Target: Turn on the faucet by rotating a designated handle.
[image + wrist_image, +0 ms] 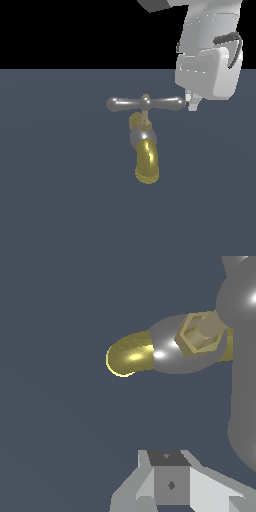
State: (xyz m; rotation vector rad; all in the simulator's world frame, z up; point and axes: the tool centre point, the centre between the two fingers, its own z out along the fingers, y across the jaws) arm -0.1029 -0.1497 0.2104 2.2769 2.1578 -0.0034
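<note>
Just a flat, dark slate-blue floor (55,200) filling the lower part of the exterior view, black void above it at 12 o'clock. Only thing sitting on it: the faucet (145,150), around the middle, brass spout pointing toward 6 o'clock. Same plain surface in the wrist view too.
</note>
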